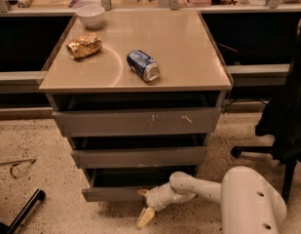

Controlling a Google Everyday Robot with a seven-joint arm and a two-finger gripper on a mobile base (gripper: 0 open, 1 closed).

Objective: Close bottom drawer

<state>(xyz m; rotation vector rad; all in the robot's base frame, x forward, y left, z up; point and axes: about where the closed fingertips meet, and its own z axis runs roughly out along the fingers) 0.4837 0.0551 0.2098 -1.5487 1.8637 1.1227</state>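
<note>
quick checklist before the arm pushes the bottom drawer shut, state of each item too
1. Bottom drawer open and needing a push: ok, it sticks out past the middle drawer.
2. End effector low, in front of the drawer's front strip: ok.
3. End effector touching the strip: cannot tell.
4. Nothing inside the drawer blocking it: cannot tell, the inside is dark.
5. Can on the top steady: not ok, it lies on its side and might roll if jolted.
</note>
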